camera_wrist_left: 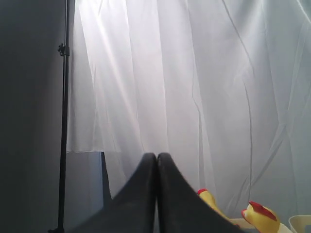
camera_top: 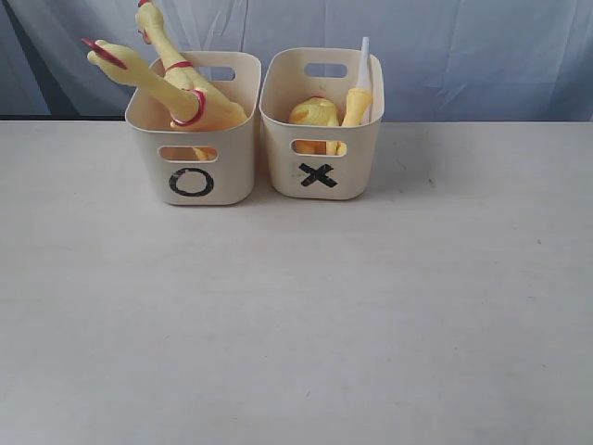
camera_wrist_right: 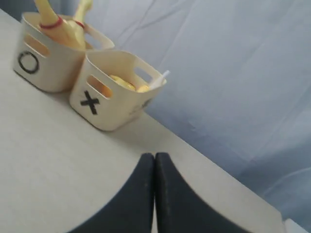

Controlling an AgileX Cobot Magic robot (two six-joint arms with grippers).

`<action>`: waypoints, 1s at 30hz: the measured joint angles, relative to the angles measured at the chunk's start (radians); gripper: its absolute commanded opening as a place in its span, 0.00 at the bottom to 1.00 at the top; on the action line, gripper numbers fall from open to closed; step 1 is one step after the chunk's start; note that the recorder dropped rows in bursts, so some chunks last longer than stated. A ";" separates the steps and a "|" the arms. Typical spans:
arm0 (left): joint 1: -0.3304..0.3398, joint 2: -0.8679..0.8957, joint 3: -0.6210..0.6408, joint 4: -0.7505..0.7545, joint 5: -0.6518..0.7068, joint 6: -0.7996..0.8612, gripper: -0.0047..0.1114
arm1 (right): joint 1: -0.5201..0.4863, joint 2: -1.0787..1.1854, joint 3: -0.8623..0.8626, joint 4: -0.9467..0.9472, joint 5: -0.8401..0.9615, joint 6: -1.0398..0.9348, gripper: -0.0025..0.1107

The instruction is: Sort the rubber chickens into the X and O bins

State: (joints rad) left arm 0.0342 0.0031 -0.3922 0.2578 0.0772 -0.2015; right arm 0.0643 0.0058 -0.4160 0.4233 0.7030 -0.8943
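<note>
Two rubber chickens (camera_top: 171, 88) leaned out of the O bin (camera_top: 192, 148) at far left, and more, one with a white tube (camera_top: 363, 56), sat in the X bin (camera_top: 320, 158) just right of it, so sorting looked done, which fitted the left gripper (camera_wrist_left: 156, 160) and right gripper (camera_wrist_right: 154, 158) both pressed shut on nothing.

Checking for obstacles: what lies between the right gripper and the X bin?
Nothing: in the right wrist view only bare table runs from the shut right gripper to the X bin.

pale table (camera_top: 296, 324), white curtain (camera_wrist_left: 194, 97), black stand pole (camera_wrist_left: 63, 145)
</note>
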 measured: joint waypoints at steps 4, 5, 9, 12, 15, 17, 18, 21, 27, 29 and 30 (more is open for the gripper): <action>0.000 0.000 0.052 -0.022 -0.058 0.000 0.04 | 0.000 0.000 0.069 -0.153 -0.081 0.000 0.02; 0.000 0.000 0.074 -0.036 -0.077 0.000 0.04 | 0.000 0.000 0.096 -0.199 -0.107 0.000 0.02; 0.000 0.002 0.154 -0.100 -0.111 0.000 0.04 | 0.000 0.000 0.206 -0.331 -0.157 0.000 0.02; 0.000 0.002 0.197 -0.123 -0.115 0.000 0.04 | 0.000 0.000 0.281 -0.362 -0.167 0.000 0.02; 0.000 0.002 0.231 -0.129 -0.118 0.000 0.04 | 0.000 0.000 0.355 -0.372 -0.169 0.000 0.02; 0.000 0.002 0.252 -0.129 -0.118 0.000 0.04 | 0.000 0.000 0.386 -0.374 -0.169 0.000 0.02; 0.000 0.002 0.265 -0.131 -0.118 0.000 0.04 | 0.000 0.000 0.392 -0.374 -0.178 0.000 0.02; 0.000 0.002 0.304 -0.133 -0.120 0.000 0.04 | 0.000 0.000 0.399 -0.395 -0.221 0.003 0.02; 0.000 0.002 0.380 -0.140 -0.120 0.000 0.04 | 0.000 0.000 0.411 -0.416 -0.411 0.003 0.02; 0.000 0.002 0.387 -0.140 -0.117 0.000 0.04 | 0.000 0.000 0.411 -0.416 -0.454 0.003 0.02; 0.000 0.002 0.387 -0.140 -0.109 0.000 0.04 | 0.000 0.000 0.411 -0.416 -0.468 0.003 0.02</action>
State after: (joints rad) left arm 0.0342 0.0048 -0.0051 0.1182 -0.0319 -0.2015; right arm 0.0643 0.0058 -0.0046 0.0068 0.2355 -0.8913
